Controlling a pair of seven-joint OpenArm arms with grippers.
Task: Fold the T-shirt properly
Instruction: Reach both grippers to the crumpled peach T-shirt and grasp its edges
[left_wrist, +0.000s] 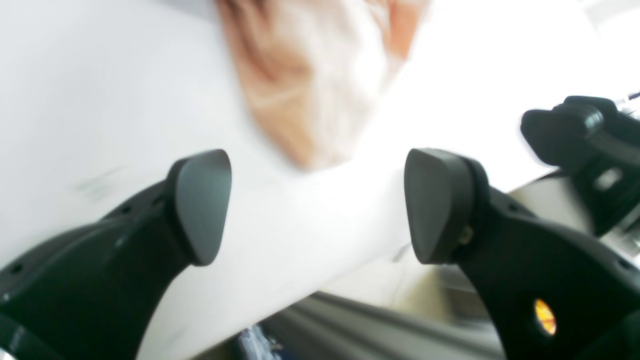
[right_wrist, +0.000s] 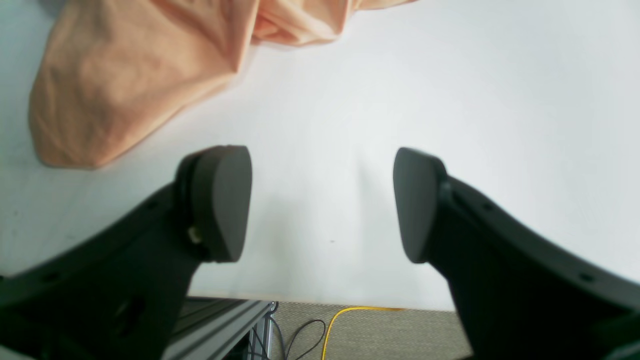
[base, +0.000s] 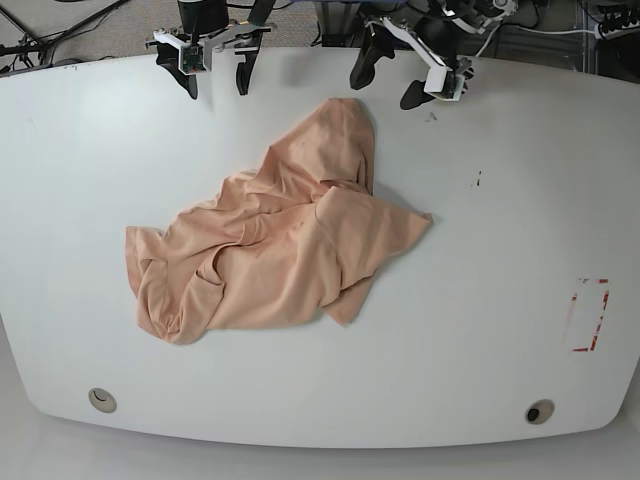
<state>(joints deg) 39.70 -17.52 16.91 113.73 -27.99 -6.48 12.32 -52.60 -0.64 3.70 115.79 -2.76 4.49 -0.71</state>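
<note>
The peach-pink T-shirt (base: 290, 240) lies crumpled in the middle of the white table (base: 500, 250), one part reaching toward the far edge. A small yellow-orange patch shows on my left gripper. My left gripper (base: 388, 88) hovers open and empty at the far edge, just right of the shirt's far tip. In the left wrist view the left gripper (left_wrist: 317, 205) is open, with the blurred shirt (left_wrist: 310, 75) beyond it. My right gripper (base: 215, 85) is open and empty at the far edge, left of the shirt. In the right wrist view the right gripper (right_wrist: 322, 200) is over bare table, the shirt (right_wrist: 125, 75) at upper left.
A red rectangle outline (base: 588, 315) is marked on the table at the right. Two round holes (base: 100, 400) (base: 540, 411) sit near the front edge. A yellow cable (right_wrist: 340, 320) lies on the floor past the table edge. A black robot part (left_wrist: 585, 145) stands close at the right.
</note>
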